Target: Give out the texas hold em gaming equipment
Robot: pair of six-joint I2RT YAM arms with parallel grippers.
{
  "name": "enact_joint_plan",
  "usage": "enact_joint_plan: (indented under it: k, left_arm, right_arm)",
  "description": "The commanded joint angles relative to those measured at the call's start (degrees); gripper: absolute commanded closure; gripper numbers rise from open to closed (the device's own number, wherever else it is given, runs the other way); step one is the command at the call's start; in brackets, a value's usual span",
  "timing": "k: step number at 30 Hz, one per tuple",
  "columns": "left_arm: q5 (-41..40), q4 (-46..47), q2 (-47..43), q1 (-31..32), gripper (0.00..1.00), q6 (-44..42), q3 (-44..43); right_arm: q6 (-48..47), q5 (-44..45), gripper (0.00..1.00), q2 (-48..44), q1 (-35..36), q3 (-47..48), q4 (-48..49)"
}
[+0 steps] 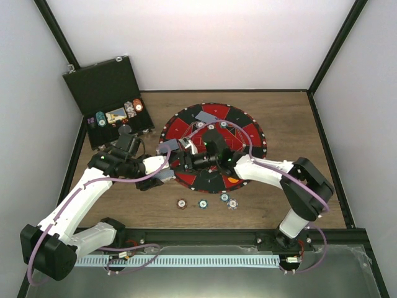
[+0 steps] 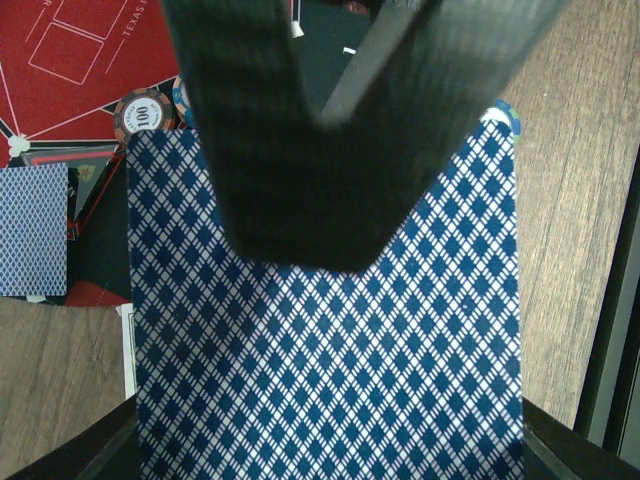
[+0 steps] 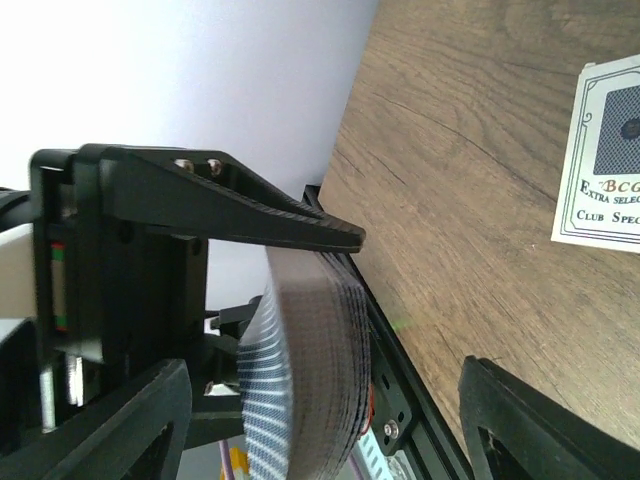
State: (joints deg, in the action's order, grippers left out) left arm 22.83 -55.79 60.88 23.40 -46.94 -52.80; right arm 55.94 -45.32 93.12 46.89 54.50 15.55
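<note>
Left pincer [image 2: 325, 455] clamped on the stack of blue diamond-backed playing cards [image 2: 330, 370] - cards fill the gap between its fingers. Right pincer [image 3: 325, 390] apart, straddling the stack edge-on - held above the brown wooden counter [image 3: 480, 200].

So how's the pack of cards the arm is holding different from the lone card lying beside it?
The pack is a thick stack, the lone card a single sheet. The pack is clamped in the left gripper and bowed; the lone card lies flat across the mat edge. Both show the same blue diamond back.
</note>
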Motion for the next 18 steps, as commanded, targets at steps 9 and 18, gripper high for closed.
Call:
enact_joint_plan:
  k: [9,18]
  left_arm:
    - [1.60,0.86,-1.12,-0.11,0.84,-0.82,0.00]
    - [0.88,0.83,-1.24,-0.11,0.84,-1.08,0.50]
  right_arm:
    - [0.51,-4.13,0.33,7.11,3.03,6.07,2.66]
    - [2.68,-5.03,0.37,11.50,3.03,8.87,3.52]
